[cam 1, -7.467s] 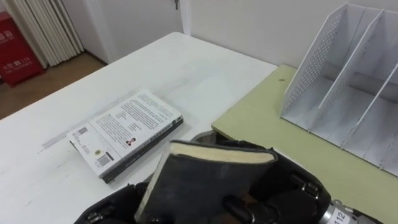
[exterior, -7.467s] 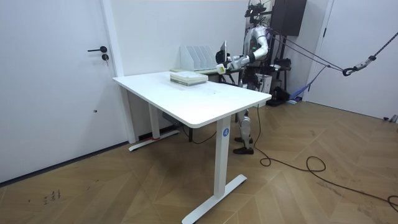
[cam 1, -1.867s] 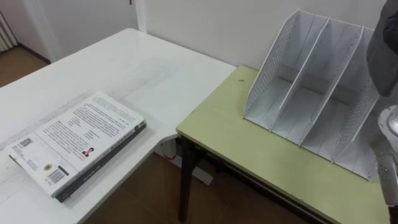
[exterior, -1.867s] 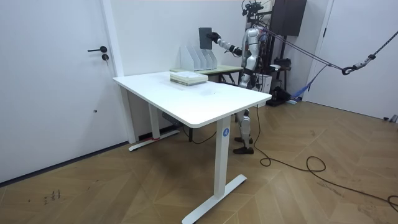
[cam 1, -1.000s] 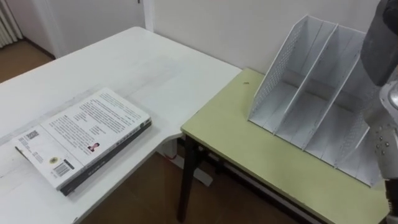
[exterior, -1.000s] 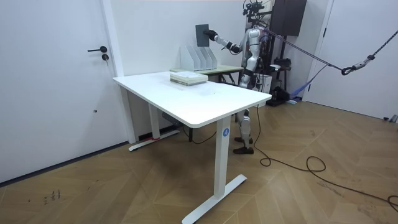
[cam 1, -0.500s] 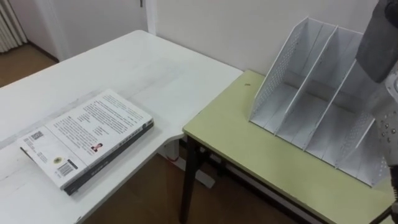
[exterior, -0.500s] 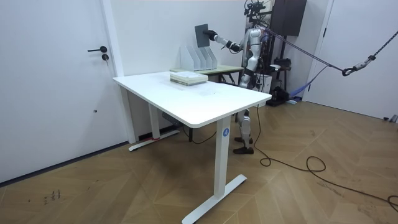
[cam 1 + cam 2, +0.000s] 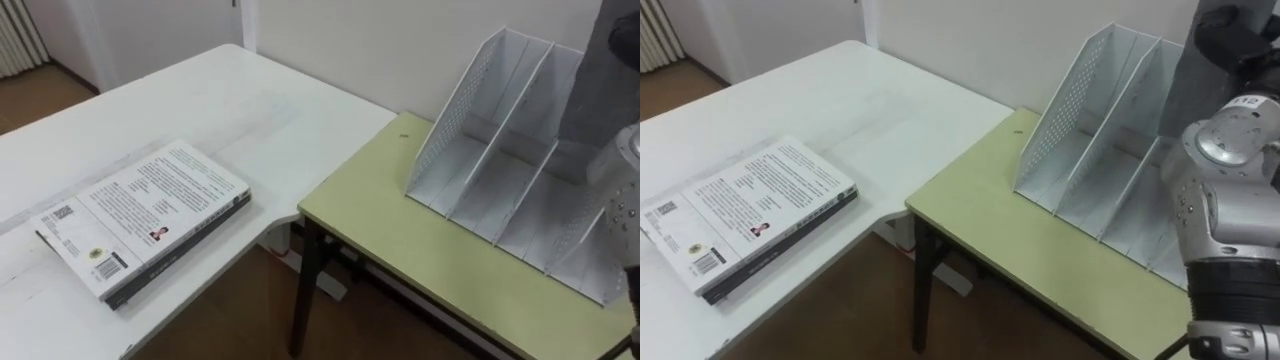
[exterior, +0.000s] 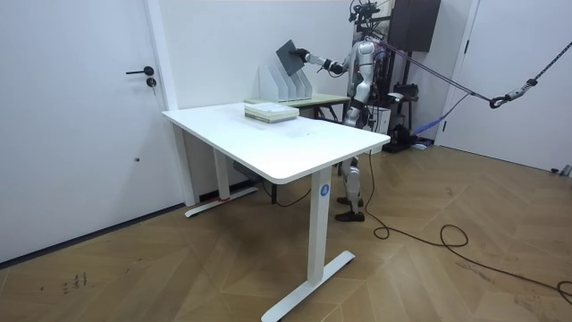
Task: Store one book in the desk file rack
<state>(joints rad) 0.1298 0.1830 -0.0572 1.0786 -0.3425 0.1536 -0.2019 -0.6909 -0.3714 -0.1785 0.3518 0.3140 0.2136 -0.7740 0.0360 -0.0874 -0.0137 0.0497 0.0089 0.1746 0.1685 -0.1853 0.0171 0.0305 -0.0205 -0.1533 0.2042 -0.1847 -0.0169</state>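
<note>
- The dark book (image 9: 590, 90) is held in the air by the right hand (image 9: 1238, 38), whose fingers are closed on its edge. It is kept edge-down and somewhat tilted, seemingly so that it can be slid down between the dividers.
- The dark book is placed just above the right part of the file rack (image 9: 500, 150). Which slot it is lined up with cannot be told, nor whether its lower edge touches the rack.
- The file rack is stood on the olive table (image 9: 400, 240) with its open side turned towards the robot, so entry from above and from the front is allowed.
- Four compartments are formed by the dividers; as far as they can be seen, nothing is held in them, and the storing is judged not yet done.
- A light-covered book (image 9: 140, 225) is laid flat on the white table (image 9: 250, 110), well apart from the file rack.
</note>
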